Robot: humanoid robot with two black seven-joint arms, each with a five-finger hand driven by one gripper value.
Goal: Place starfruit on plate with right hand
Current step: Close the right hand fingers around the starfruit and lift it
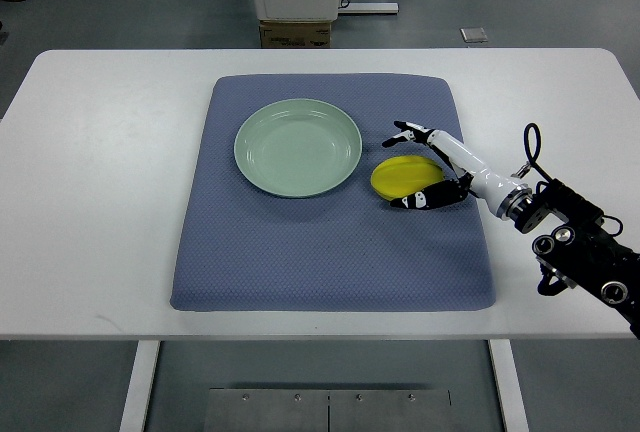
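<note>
My right hand's fingers are spread open around the starfruit: the upper ones reach past its top edge, the dark-tipped lower ones curl in just below it. I can't tell from this steep view whether they touch the fruit, and I judge they haven't clamped yet. The right hand comes in from the right edge, wrist and forearm slanting down toward the lower right of the frame.

The starfruit lies on the blue mat, right of centre, in the open cup of the hand, its long axis running roughly left to right with a slight tilt. It sits just beside the green plate, which is to its left and a little higher in the frame. So the carry is a short leftward shift.

The left arm isn't showing. The mat rests on the white worktop.
</note>
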